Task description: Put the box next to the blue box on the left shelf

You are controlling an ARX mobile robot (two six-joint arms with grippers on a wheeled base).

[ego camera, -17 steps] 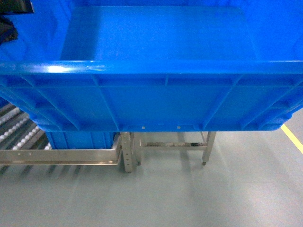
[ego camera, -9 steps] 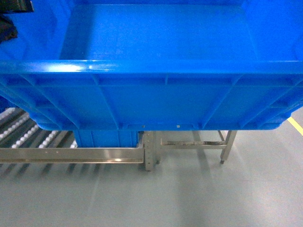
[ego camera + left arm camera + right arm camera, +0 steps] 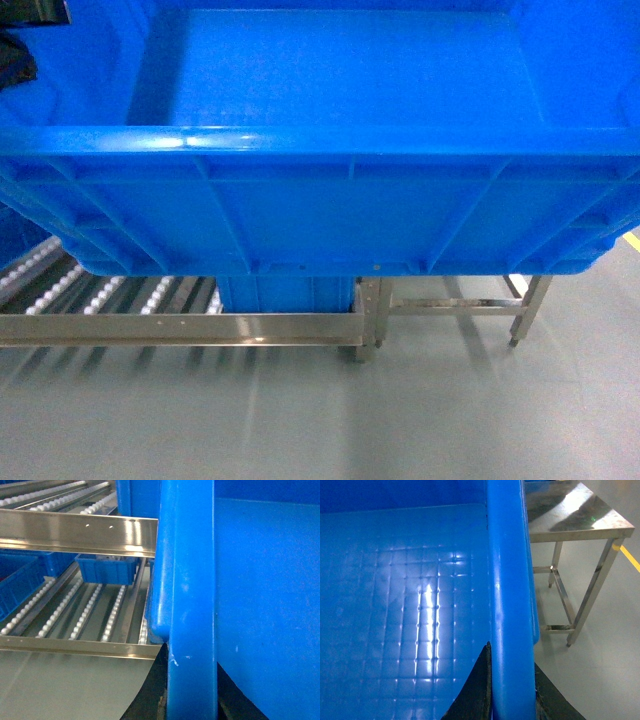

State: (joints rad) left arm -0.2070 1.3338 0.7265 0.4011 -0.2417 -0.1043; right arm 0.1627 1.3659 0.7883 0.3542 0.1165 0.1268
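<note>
The box (image 3: 320, 150), a big bright-blue crate, is held up off the floor and fills most of the head view, its ribbed front wall facing the camera above the grey floor (image 3: 300, 420). Each gripper clamps a side rim. The left gripper (image 3: 192, 700) has 1 dark finger on either side of the left rim, closed against it. The right gripper (image 3: 512, 695) pinches the right rim the same way.

Below and beyond the box lies the left shelf (image 3: 180, 328), its steel front rail and white rollers showing at lower left. A second blue box (image 3: 285, 293) sits on the rollers at the shelf's right end. A steel table (image 3: 580, 515) stands just right of the shelf.
</note>
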